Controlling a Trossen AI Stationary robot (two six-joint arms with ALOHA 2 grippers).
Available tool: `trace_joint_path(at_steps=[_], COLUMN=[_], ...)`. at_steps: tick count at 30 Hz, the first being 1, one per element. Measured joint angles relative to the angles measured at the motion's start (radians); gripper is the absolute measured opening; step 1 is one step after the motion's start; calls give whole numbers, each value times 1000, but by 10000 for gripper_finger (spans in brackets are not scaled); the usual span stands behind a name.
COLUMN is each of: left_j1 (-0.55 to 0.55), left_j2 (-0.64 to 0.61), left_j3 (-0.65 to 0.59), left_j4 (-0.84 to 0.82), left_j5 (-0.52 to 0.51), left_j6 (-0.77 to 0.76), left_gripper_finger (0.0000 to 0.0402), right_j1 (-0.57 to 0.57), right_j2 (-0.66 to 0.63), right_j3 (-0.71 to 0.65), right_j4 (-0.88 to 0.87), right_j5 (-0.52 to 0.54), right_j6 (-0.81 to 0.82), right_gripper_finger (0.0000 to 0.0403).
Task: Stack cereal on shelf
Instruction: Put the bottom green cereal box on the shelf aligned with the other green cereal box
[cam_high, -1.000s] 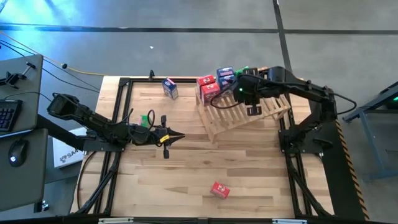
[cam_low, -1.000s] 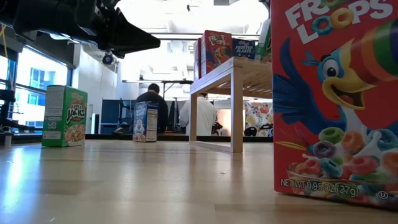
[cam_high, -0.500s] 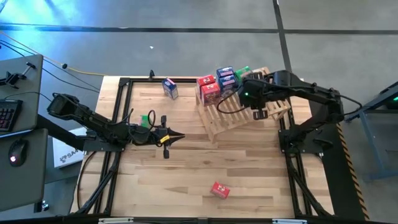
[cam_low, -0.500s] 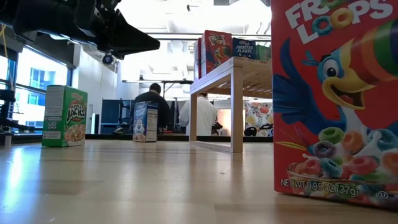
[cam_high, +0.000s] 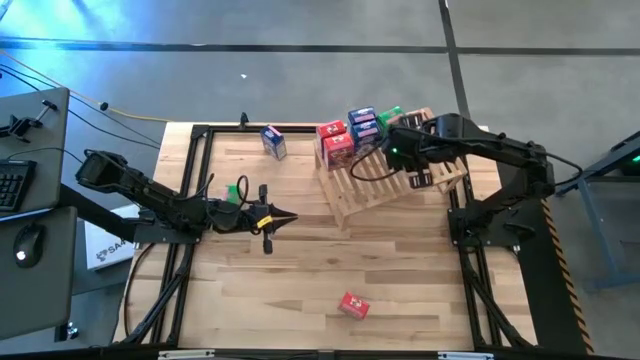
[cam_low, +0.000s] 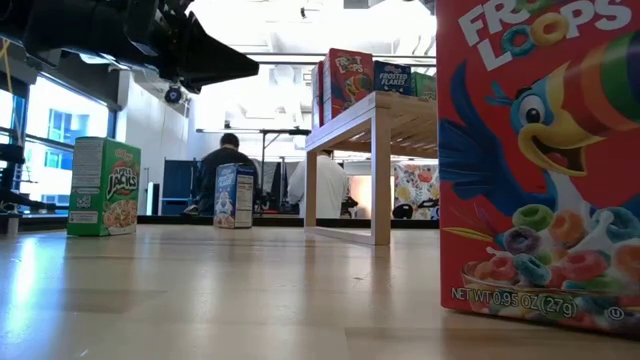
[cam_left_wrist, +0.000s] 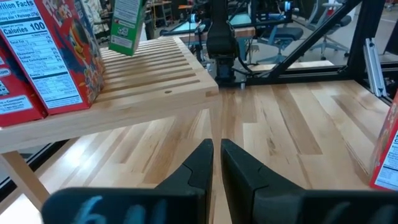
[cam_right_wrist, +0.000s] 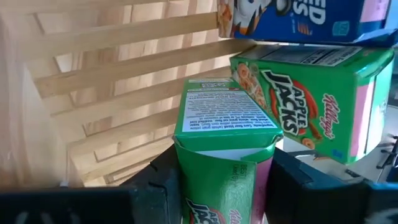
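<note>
The slatted wooden shelf (cam_high: 390, 180) stands tilted at the far right of the table. Red boxes (cam_high: 335, 142), two blue boxes (cam_high: 363, 122) and a green box (cam_high: 392, 113) stand on its far part. My right gripper (cam_high: 418, 175) hovers over the slats, shut on another green cereal box (cam_right_wrist: 224, 143). Loose on the table stand a blue box (cam_high: 273, 142), a green box (cam_high: 237, 192) and a red box (cam_high: 353, 305). My left gripper (cam_high: 278, 220) waits shut and level above the table's left-middle, holding nothing. My right gripper pinches the green box between its two fingers (cam_right_wrist: 165, 180), one on each side wall (cam_right_wrist: 264, 177). The fingers slant steeply down at it from above. The box hangs over the shelf's slats (cam_left_wrist: 127, 25), next to the standing green box (cam_right_wrist: 311, 112); whether its lower edge touches the slats, I cannot tell.
Black frame rails (cam_high: 200, 135) border the table. In the low view the red box (cam_low: 540, 150) fills the near right. People stand in the room beyond the far edge (cam_low: 225, 165). The bare plank top (cam_high: 300, 265) lies between the arms.
My right gripper has drifted a little toward the table's right edge and sunk slightly over the shelf, rolling a bit, with the green box still held. A person in the background has shifted sideways.
</note>
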Motion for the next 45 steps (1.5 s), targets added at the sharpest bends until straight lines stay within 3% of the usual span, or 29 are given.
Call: trace_joint_path(at_steps=[4,10,15,29,33,36,41,45], left_j1=[0,0,0,0,0,0,-2,-2], left_j2=[0,0,0,0,0,0,0,0], left_j3=[0,0,0,0,0,0,0,0], left_j4=[0,-2,-2,-2,-4,-6,-32,-33], left_j5=[1,2,2,3,3,3,4,4], left_j6=[1,1,1,2,2,2,-1,1], left_gripper_finger=[21,21,21,21,21,21,21,21], right_j1=[0,0,2,42,78,103,141,155], right_j2=[1,1,1,-12,-15,-40,-142,-254], right_j3=[0,0,0,55,104,86,-71,-267], right_j4=[29,38,38,33,15,13,114,295], right_j5=[5,7,74,239,219,175,109,91], right_j6=[0,23,24,92,252,330,405,465], right_gripper_finger=[146,187,210,209,177,126,19,20])
